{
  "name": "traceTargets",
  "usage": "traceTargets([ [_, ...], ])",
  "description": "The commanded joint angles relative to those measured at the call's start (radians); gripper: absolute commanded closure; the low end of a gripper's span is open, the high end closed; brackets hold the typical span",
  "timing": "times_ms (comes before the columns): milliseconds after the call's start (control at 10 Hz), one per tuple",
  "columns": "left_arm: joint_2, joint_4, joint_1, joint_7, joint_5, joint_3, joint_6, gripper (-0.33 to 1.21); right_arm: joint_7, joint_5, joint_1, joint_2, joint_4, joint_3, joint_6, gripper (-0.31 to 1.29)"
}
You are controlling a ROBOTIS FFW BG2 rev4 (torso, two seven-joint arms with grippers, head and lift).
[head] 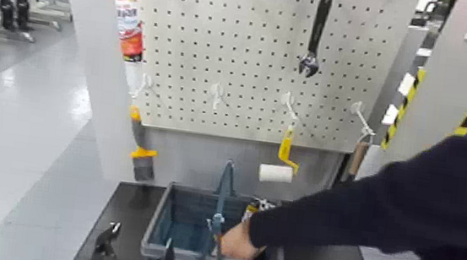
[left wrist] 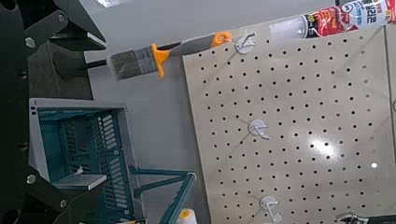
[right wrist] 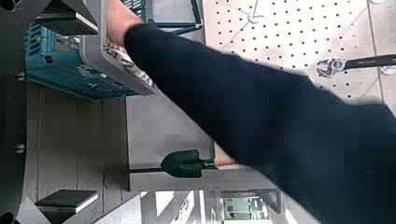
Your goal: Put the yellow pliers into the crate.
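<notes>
The blue-grey crate (head: 159, 220) stands on the dark table below the pegboard, its blue centre handle upright. A person's hand (head: 237, 243) in a dark sleeve reaches into it from the right. A small white and yellow bit (head: 252, 208) shows in the crate behind the wrist; I cannot tell if it is the yellow pliers. My left gripper (head: 135, 252) is open and empty just in front of the crate's near left corner, and the left wrist view shows the crate (left wrist: 84, 154) ahead of it. My right gripper (right wrist: 89, 110) is open and empty, off to the crate's (right wrist: 65, 61) right.
On the pegboard (head: 238, 47) hang a yellow-handled paint roller (head: 283, 159), a black wrench (head: 315, 33), a paintbrush (head: 141, 159) and a tube (head: 128, 15). A green trowel (right wrist: 191, 163) shows in the right wrist view. The person's arm (head: 381, 201) crosses the right side.
</notes>
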Motion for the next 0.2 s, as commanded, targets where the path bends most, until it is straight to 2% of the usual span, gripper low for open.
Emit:
traceTargets([
  [100,-0.001,0.000,0.001,0.000,-0.002,0.000,0.000,0.28,-0.006,0.018,-0.001,0.034,-0.024,-0.003,0.047,0.07],
  [200,-0.001,-0.001,0.001,0.000,-0.003,0.000,0.000,0.28,-0.011,0.023,-0.001,0.035,-0.037,-0.006,0.069,0.07],
])
